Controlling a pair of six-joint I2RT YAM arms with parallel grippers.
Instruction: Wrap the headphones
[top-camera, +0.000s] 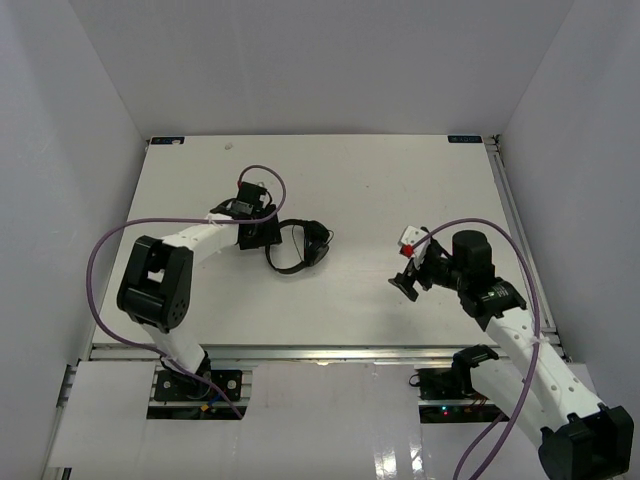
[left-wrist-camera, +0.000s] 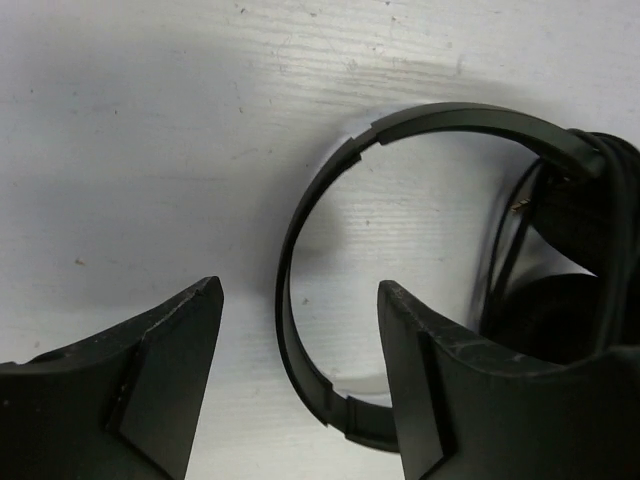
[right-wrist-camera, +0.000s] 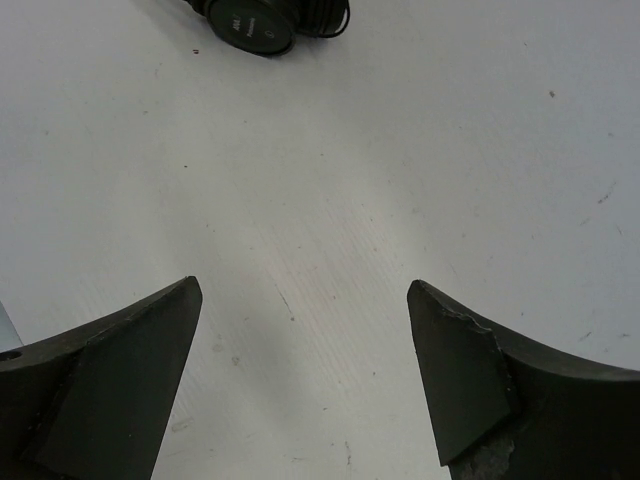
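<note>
Counter (top-camera: 350, 180): white, walled on three sides; you have both arms reaching out over it.

Left arm (top-camera: 190, 245): stretched toward the counter's middle, left of centre. Right arm (top-camera: 520, 340): bent in from the near right corner.

Headphones (top-camera: 300, 248): lying flat left of centre, just beside your left pincer (top-camera: 262, 233) and well apart from the right one.

In the left wrist view the headband (left-wrist-camera: 300, 200) arcs through the gap between the fingers; earcups (left-wrist-camera: 600, 200) and cord (left-wrist-camera: 510, 240) are bunched at its right end.

Left pincer (left-wrist-camera: 300, 290): released, jaws spread, not clamped on the headband.

Right pincer (right-wrist-camera: 300, 285): released, jaws wide over bare counter, gripping nothing. One earcup (right-wrist-camera: 250, 25) shows at the top edge of the right wrist view.
</note>
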